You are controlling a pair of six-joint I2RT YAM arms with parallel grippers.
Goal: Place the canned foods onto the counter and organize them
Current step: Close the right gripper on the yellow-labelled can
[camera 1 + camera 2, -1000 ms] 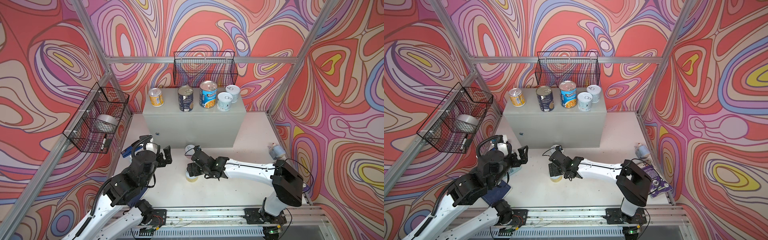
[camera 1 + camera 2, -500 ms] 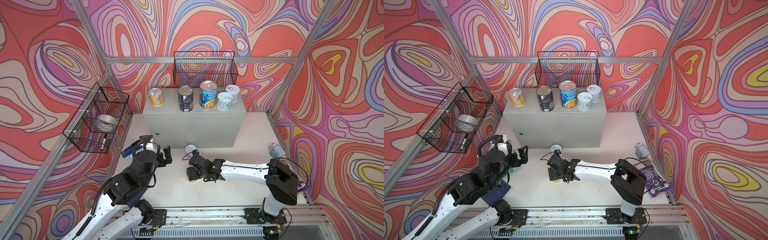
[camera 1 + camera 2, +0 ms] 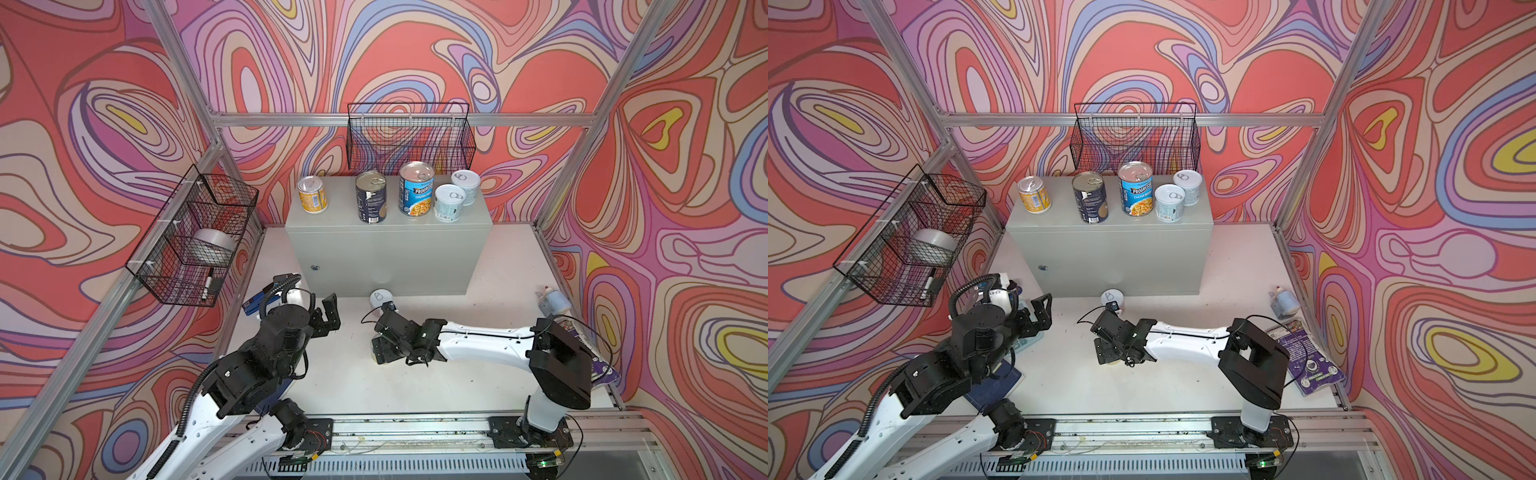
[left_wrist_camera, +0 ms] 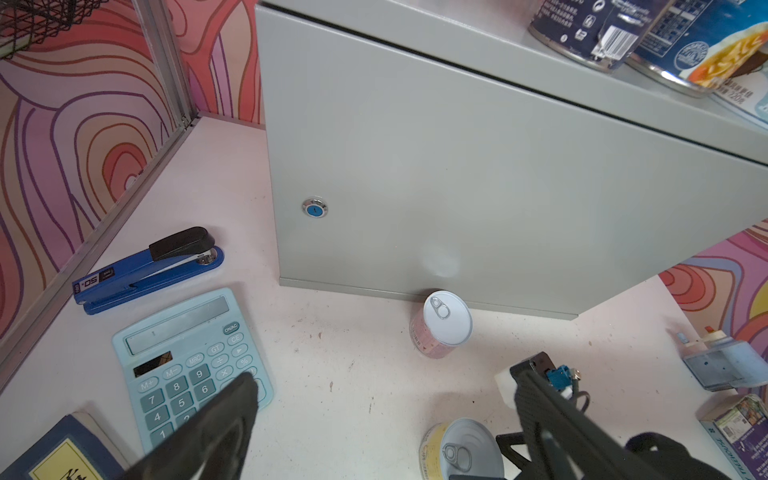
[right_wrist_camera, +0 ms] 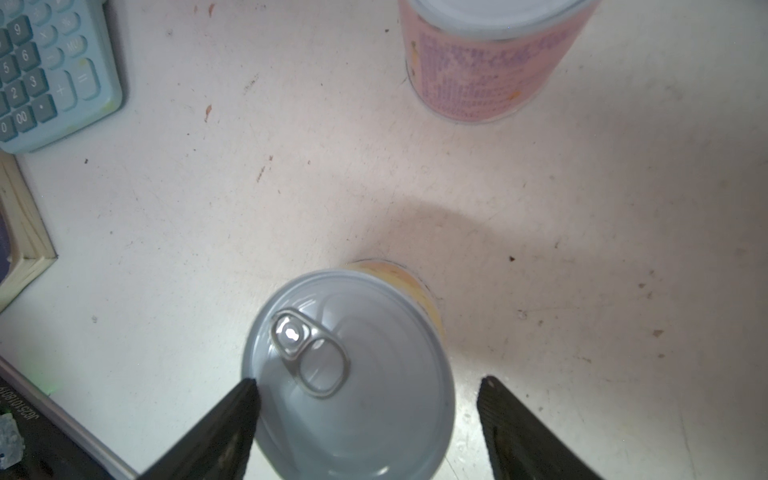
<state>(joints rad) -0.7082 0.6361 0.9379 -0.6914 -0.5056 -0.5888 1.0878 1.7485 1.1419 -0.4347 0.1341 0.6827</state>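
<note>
While the right tool (image 5: 368, 381) stands wide and empty astride the upright yellow can (image 5: 374, 419), down in front of the counter (image 3: 386, 257), it wants centring and sinking below the rim before squeezing, since one finger's crowding the lid! Left tool (image 3: 331, 314) gapes, empty.

Atop grey counter (image 3: 386, 253), nine to three o'clock: orange-yellow tin (image 3: 313, 194), navy tin (image 3: 371, 203), Progresso tin (image 3: 416, 189), two pale blue tins (image 3: 449, 202) (image 3: 465, 187). Lower, at its six: pink tin (image 3: 382, 297), yellow tin (image 5: 353, 374). All upright.
</note>
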